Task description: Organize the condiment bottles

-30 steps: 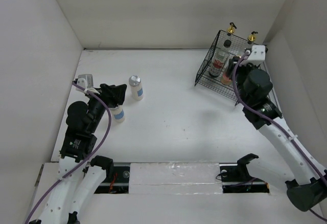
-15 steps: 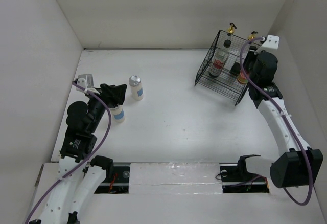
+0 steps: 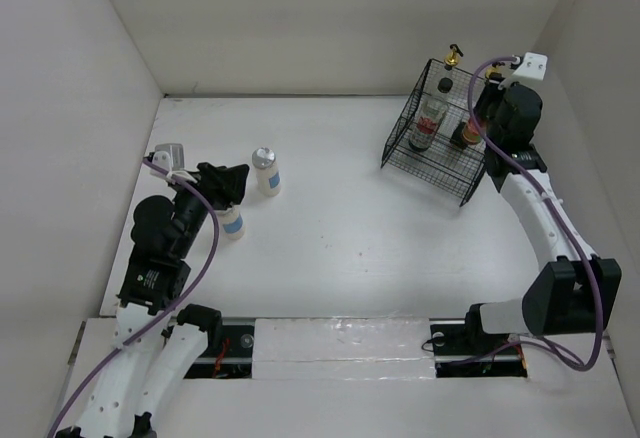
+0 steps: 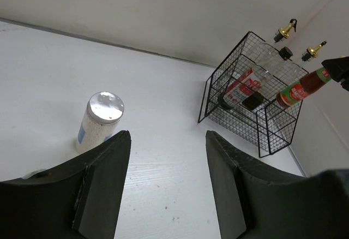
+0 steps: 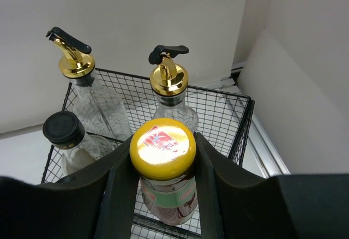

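Observation:
My right gripper (image 5: 163, 147) (image 3: 478, 123) is shut on a yellow-capped bottle of red sauce (image 5: 163, 195) (image 4: 300, 88), held over the near right part of the black wire basket (image 5: 240, 124) (image 3: 408, 146). Inside the basket stand two clear glass bottles with gold pourers (image 5: 76, 64) (image 5: 170, 81) and a black-capped, red-labelled bottle (image 5: 64, 130) (image 3: 428, 118). One white silver-lidded bottle (image 3: 266, 171) (image 4: 99, 120) stands on the table at the left, and a second one (image 3: 232, 223) stands just beside my left gripper (image 3: 232, 180) (image 4: 167, 135). That gripper is open with only bare table between its fingers.
White walls close in the table on the left, back and right. The basket sits in the far right corner, a little way from the right wall (image 5: 305, 102). My arm bases are at the near edge (image 3: 340, 343).
My right wrist has swung back and right toward the corner, carrying the sauce bottle over the basket. The left arm and both white bottles have not moved.

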`<state>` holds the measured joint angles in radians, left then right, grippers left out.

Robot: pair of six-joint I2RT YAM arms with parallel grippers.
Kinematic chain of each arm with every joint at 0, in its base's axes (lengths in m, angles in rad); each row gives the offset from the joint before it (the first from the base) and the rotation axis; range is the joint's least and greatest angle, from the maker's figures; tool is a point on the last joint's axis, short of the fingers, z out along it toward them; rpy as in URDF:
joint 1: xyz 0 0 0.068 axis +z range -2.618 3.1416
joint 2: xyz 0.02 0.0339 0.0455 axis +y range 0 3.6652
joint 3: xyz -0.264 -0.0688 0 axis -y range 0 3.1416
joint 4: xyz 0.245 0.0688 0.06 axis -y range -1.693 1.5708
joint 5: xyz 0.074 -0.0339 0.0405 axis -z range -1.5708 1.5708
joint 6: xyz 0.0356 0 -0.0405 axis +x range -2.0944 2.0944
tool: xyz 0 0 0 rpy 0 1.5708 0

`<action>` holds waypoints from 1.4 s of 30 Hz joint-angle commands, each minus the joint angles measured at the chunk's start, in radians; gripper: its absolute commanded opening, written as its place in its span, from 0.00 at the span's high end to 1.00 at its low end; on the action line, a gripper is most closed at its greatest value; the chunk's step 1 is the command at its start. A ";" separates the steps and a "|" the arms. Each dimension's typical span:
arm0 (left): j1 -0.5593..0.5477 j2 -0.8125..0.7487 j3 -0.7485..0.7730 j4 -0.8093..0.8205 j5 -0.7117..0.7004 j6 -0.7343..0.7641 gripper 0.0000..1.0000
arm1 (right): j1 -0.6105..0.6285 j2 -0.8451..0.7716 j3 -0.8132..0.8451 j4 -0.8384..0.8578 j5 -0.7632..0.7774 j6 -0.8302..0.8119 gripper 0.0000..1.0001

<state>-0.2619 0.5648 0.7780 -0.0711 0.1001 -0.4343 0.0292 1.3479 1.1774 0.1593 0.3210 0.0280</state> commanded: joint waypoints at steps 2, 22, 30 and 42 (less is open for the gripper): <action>0.003 0.007 -0.002 0.050 0.004 0.014 0.47 | -0.017 -0.016 0.067 0.238 0.006 0.003 0.73; 0.003 0.017 -0.002 0.050 0.004 0.014 0.47 | -0.008 0.068 -0.140 0.310 -0.033 0.061 0.70; 0.003 0.007 -0.002 0.050 0.013 0.014 0.47 | -0.008 0.117 -0.159 0.310 -0.033 0.092 0.64; 0.003 0.007 -0.002 0.050 0.013 0.014 0.47 | -0.008 0.157 -0.159 0.299 -0.023 0.112 0.51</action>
<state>-0.2619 0.5797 0.7780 -0.0711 0.1009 -0.4343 0.0193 1.5253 0.9974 0.3157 0.2955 0.1165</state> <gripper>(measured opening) 0.531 0.482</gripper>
